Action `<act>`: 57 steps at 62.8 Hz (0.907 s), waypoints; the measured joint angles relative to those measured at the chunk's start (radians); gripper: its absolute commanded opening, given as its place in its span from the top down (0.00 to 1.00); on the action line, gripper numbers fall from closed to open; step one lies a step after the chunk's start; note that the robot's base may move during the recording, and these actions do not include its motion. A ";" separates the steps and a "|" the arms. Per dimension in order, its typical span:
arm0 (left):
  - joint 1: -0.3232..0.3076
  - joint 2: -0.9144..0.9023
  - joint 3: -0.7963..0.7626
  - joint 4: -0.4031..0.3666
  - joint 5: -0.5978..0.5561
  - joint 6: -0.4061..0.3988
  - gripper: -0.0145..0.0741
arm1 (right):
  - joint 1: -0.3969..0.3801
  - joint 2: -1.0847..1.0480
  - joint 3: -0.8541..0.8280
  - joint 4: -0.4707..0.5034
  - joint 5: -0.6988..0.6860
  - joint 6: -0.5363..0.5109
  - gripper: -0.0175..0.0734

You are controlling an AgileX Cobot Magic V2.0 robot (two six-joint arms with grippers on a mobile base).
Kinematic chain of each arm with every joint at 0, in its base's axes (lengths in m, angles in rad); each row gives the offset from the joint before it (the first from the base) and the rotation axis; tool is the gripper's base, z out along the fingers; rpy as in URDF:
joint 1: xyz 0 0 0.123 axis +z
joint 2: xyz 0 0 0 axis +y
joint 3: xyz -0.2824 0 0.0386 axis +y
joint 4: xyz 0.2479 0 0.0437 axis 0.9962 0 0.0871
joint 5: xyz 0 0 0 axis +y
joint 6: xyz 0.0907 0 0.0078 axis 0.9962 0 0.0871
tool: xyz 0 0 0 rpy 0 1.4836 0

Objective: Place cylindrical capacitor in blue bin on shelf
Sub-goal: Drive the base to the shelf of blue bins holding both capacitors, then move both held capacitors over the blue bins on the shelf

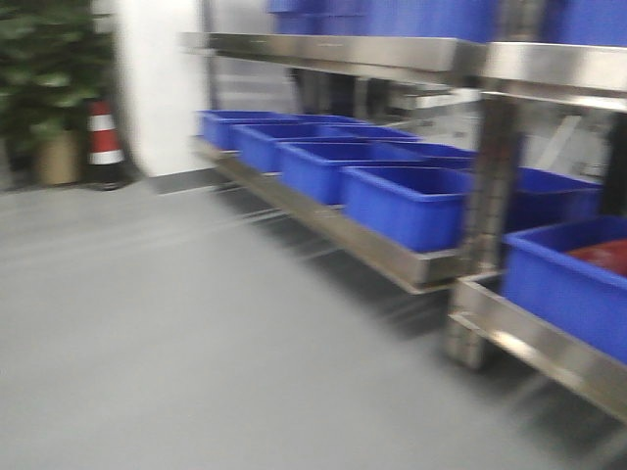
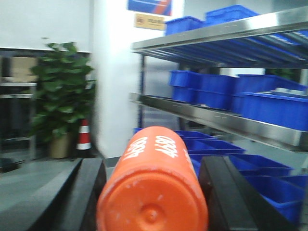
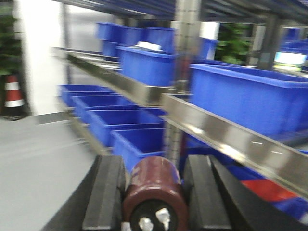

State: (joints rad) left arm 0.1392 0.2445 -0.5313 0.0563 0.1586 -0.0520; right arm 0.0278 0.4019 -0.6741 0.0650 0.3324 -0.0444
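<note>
Steel shelf (image 1: 333, 51) rail overhangs bins (image 1: 407, 201) (open-topped).

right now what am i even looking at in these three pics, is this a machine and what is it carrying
It is a two-armed robot on a wheeled base, and each picture comes from one of its cameras.

The front view looks ahead across a grey floor at a steel shelf lined with blue bins. It is blurred. A potted plant and a traffic cone stand by the wall.

The left wrist view looks along the left arm's gripper. Its two black jaws sit either side of an orange cylinder printed with white numbers, and appear to be holding it.

The right wrist view does the same for the right gripper. Its jaws flank a dark brown cylindrical capacitor with metal terminals on its end.

So both arms are carrying a cylinder, with the shelf of bins close beside them.
</note>
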 measured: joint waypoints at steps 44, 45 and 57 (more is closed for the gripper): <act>0.000 0.000 0.000 0.000 0.000 0.000 0.96 | 0.000 0.000 0.000 0.000 0.000 0.000 0.99; 0.000 0.000 0.000 0.000 0.000 0.000 0.96 | 0.000 0.000 0.000 0.000 0.000 0.000 0.99; 0.000 0.000 0.000 0.000 0.000 0.000 0.96 | 0.000 0.000 0.000 0.000 0.000 0.000 0.99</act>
State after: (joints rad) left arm 0.1392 0.2445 -0.5313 0.0563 0.1586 -0.0520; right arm 0.0278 0.4019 -0.6741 0.0650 0.3324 -0.0444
